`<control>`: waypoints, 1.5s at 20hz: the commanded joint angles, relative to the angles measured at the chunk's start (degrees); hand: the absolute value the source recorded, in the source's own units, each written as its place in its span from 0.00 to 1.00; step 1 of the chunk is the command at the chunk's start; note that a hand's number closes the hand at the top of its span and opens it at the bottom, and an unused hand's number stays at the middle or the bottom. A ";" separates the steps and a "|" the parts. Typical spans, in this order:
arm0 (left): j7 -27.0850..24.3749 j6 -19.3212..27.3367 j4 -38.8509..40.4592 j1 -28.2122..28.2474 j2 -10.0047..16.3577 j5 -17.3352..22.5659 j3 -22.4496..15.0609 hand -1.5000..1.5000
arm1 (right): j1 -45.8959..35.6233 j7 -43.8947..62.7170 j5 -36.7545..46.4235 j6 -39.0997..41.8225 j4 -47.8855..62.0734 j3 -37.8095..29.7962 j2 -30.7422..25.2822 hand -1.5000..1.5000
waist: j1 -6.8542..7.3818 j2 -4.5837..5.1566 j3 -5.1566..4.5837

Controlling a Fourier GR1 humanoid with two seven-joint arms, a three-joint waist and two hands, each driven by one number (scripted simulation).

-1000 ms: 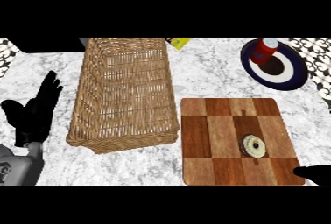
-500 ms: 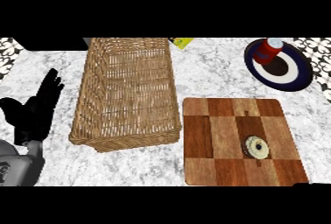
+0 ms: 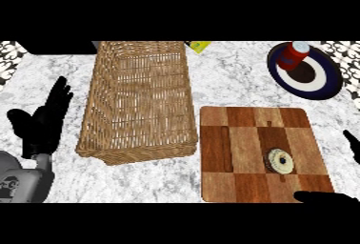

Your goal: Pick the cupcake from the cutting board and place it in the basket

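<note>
Nearest, lower right: right hand [image 3: 327,196] enters at the view's edge and only partly shows. One black part lies at the near right corner of the cutting board [image 3: 232,143], and another tip shows well apart at the right edge. Spread wide, holding nothing.

Lower left: left hand [image 3: 42,124] rests flat-open beside the basket, fingers up, nothing in it.

Mid: cupcake [image 3: 280,161] sits on the board's right half, near the front, apart from both parts of the right hand. Basket [image 3: 134,143] stands just left of the board, and no cupcake shows in it.

Far: dark plate [image 3: 320,78] bearing a red can [image 3: 292,55]. A yellow-green scrap [image 3: 200,46] lies behind the basket.

Status, judged: nothing completed. Approach under way; grasp, lift, carry left and release into the basket all remain.
</note>
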 commanded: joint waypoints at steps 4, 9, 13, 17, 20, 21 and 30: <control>1.42 -2.10 -1.52 0.62 -0.07 -0.71 1.84 0.50 | 4.99 -11.36 10.31 -5.54 6.55 4.26 7.85 0.00 | -0.16 -0.04 0.02; 3.44 -2.12 -3.69 0.44 -2.28 -2.81 1.93 0.50 | 2.44 -11.22 13.64 -4.70 8.46 3.06 11.23 0.00 | 0.02 -0.02 0.00; 0.86 -2.43 0.25 -0.65 -3.77 -4.47 3.59 0.50 | 2.30 -13.33 15.25 -4.68 9.88 2.96 14.07 0.00 | -0.04 0.01 0.00; 0.54 -3.87 -1.51 2.06 -4.29 -5.01 3.85 0.50 | -1.47 -15.22 14.45 -3.36 13.20 0.77 15.71 0.00 | 0.17 0.01 0.00; 6.42 -2.43 -5.87 1.43 -5.58 -6.45 2.13 0.50 | 1.43 -13.42 18.09 -4.70 10.75 2.93 18.14 0.00 | 0.12 -0.06 0.01; 1.77 -4.81 -1.56 0.48 -4.09 -5.44 5.81 0.50 | -4.09 -12.67 16.29 -1.66 14.16 -0.39 17.77 0.00 | 0.16 0.01 -0.01; 1.08 -5.28 -0.77 0.15 -6.91 -7.32 6.14 0.50 | -0.86 -14.06 20.89 -0.66 16.58 0.42 20.24 0.00 | 0.01 0.02 -0.01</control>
